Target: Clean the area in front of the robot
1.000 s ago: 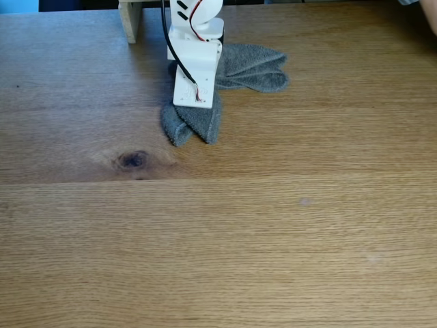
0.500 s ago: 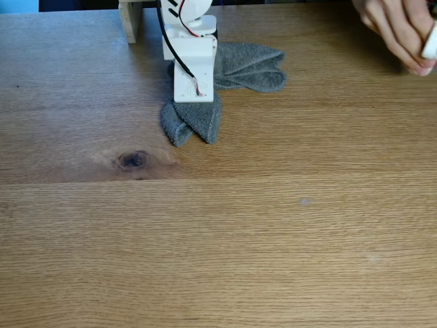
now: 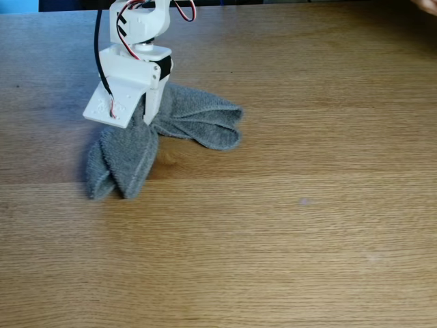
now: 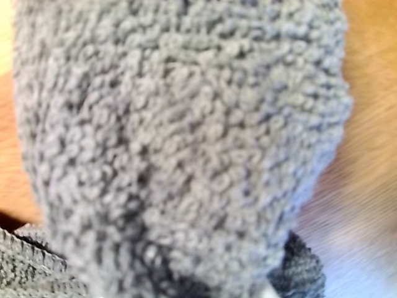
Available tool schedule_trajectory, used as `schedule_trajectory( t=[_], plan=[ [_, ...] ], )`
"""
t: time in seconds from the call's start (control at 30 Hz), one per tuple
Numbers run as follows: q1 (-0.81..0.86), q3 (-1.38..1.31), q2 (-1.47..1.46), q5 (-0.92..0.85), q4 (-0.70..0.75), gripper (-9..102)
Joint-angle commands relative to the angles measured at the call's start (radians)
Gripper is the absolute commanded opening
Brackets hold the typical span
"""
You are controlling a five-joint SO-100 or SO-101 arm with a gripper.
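Note:
The robot (image 3: pixel 140 27), a white arm with black servos and red and black wires, reaches down at the upper left of the fixed view. Its gripper (image 3: pixel 130 117) presses onto a grey terry cloth (image 3: pixel 198 123) and looks shut on it, the flat white plate lying over the cloth's left part. The cloth lies crumpled on the light-brown wooden tabletop (image 3: pixel 307 232), one fold trailing towards the camera and another spreading right. Seen from the wrist view, the cloth (image 4: pixel 186 155) hangs right before the lens, with a strip of blurred tabletop (image 4: pixel 372 124) at the right.
Small pale smudges (image 3: pixel 305 201) mark the wood right of centre. A plank seam runs across the table under the cloth's lower fold. A blue object (image 3: pixel 17 5) shows past the table's far left edge.
The gripper has swung left and towards the camera, dragging the grey cloth with it over the dark knot. The hand that came in at the top right has drawn back.

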Motion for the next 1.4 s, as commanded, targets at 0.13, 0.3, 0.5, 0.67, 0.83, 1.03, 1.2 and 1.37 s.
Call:
schedule_trajectory(
  t=[0.13, 0.3, 0.5, 0.67, 0.83, 1.03, 1.2, 1.37],
  plan=[
    [-0.153, -0.104, 0.147, 0.103, 0.360, 0],
    [-0.193, -0.104, 0.141, 0.144, 0.634, 0],
    [-0.169, -0.104, 0.098, 0.121, 0.772, 0],
    [-0.126, -0.106, -0.061, 0.069, 0.459, 0],
    [-0.071, -0.118, -0.202, -0.012, 0.115, 0],
    [0.020, -0.121, -0.164, -0.029, -0.152, 0],
    [0.127, -0.121, -0.115, -0.120, -0.224, 0],
    [0.307, -0.121, -0.095, -0.207, -0.120, 0]
  ],
)
